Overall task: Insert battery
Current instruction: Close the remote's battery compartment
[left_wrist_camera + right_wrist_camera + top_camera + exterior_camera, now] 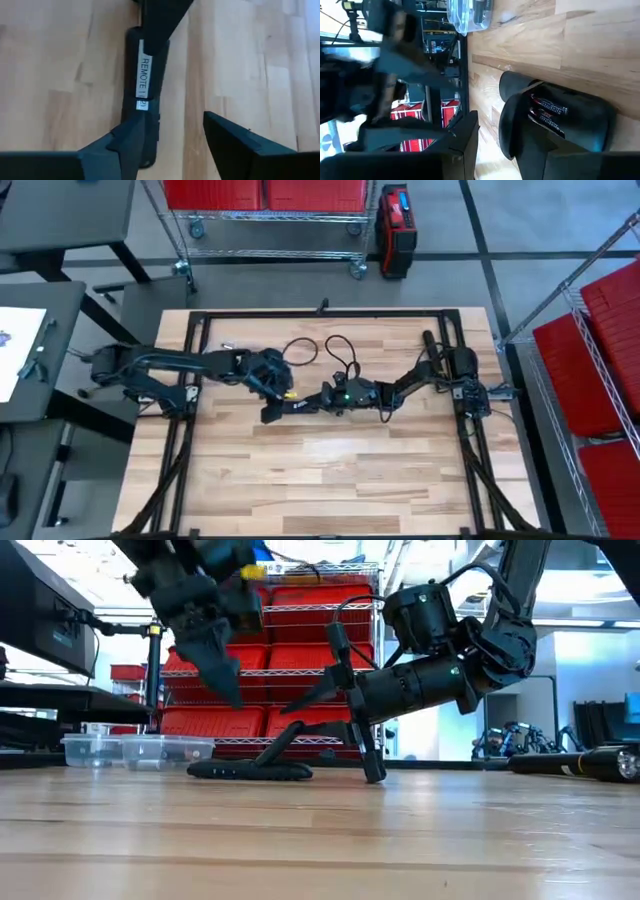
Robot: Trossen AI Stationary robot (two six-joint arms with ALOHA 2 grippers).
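remote [141, 95] lies mid-bench, long axis toward your left pincer [172, 137], which hovers open and empty; right pincer [492, 145] holds up the battery cover with one finger.

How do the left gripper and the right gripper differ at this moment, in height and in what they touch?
The left gripper hangs above the table, while the right gripper reaches down to the wood. The left gripper is open and empty over the remote; the right gripper holds up the remote's battery cover with one finger, and batteries show in the open compartment. Both are dark two-finger grippers meeting at the same remote near the table's middle.
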